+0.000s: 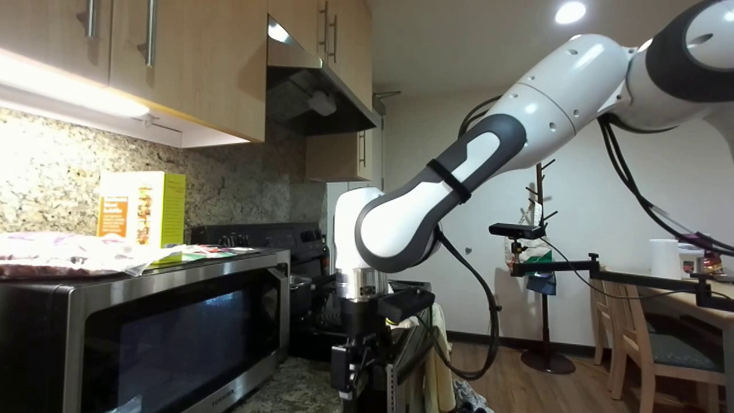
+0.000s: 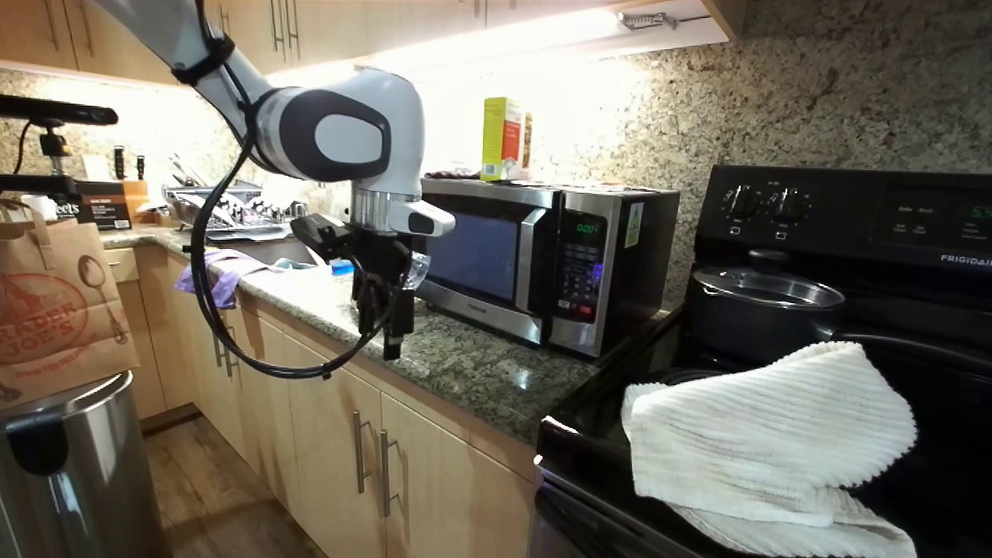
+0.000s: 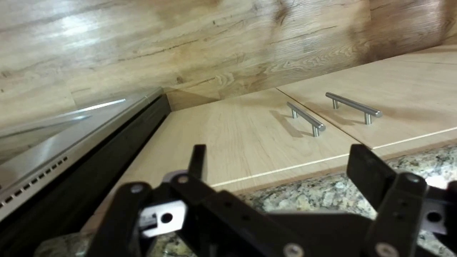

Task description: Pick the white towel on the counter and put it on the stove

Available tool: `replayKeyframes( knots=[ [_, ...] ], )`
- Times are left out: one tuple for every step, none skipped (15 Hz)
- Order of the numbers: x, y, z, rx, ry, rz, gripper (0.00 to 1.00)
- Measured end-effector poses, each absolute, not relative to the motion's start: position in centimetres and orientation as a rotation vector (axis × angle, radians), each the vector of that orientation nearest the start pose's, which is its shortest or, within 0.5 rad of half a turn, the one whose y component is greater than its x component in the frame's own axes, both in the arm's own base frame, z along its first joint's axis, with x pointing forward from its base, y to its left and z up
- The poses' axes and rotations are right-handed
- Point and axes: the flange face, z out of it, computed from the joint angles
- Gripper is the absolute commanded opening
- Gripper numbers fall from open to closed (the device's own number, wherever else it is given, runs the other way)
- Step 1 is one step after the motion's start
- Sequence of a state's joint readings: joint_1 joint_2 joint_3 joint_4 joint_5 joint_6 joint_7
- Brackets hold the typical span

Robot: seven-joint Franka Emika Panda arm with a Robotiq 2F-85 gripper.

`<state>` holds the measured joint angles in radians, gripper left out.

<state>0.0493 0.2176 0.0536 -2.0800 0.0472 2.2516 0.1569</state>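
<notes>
The white ribbed towel (image 2: 775, 434) lies folded and rumpled on the black stove (image 2: 597, 434), in front of the lidded pot. My gripper (image 2: 380, 325) points down above the granite counter (image 2: 496, 372), in front of the microwave and well apart from the towel. In the wrist view the gripper (image 3: 280, 160) has its fingers wide apart with nothing between them. The gripper (image 1: 358, 373) also shows dark in an exterior view, where its fingertips are hard to make out. The towel is out of the wrist view.
A microwave (image 2: 480, 248) stands on the counter with a yellow-green box (image 2: 504, 139) on top. A lidded pot (image 2: 767, 310) sits at the stove's back. Cabinet handles (image 3: 307, 116) stick out below the counter edge. A pale cloth (image 1: 438, 355) hangs at the oven front.
</notes>
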Motion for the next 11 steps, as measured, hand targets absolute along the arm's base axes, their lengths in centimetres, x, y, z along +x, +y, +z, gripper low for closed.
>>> replayKeyframes(
  knots=[
    [57.07,6.36,31.92,-3.088,0.061,0.058,1.00],
    [57.07,6.69,31.88,-3.079,0.006,0.043,1.00],
    [57.04,6.92,31.83,-3.071,-0.034,0.036,1.00],
    [57.04,6.95,31.80,-3.070,-0.039,0.036,1.00],
    [57.04,6.93,31.80,-3.071,-0.038,0.036,1.00],
    [57.04,6.89,31.80,-3.071,-0.037,0.036,1.00],
    [57.04,6.87,31.79,-3.071,-0.036,0.036,1.00],
    [57.04,6.87,31.79,-3.071,-0.036,0.036,1.00],
    [57.05,6.86,31.79,-3.071,-0.036,0.036,1.00],
    [57.05,6.86,31.79,-3.071,-0.036,0.036,1.00],
    [57.05,6.86,31.79,-3.071,-0.036,0.036,1.00]
  ],
)
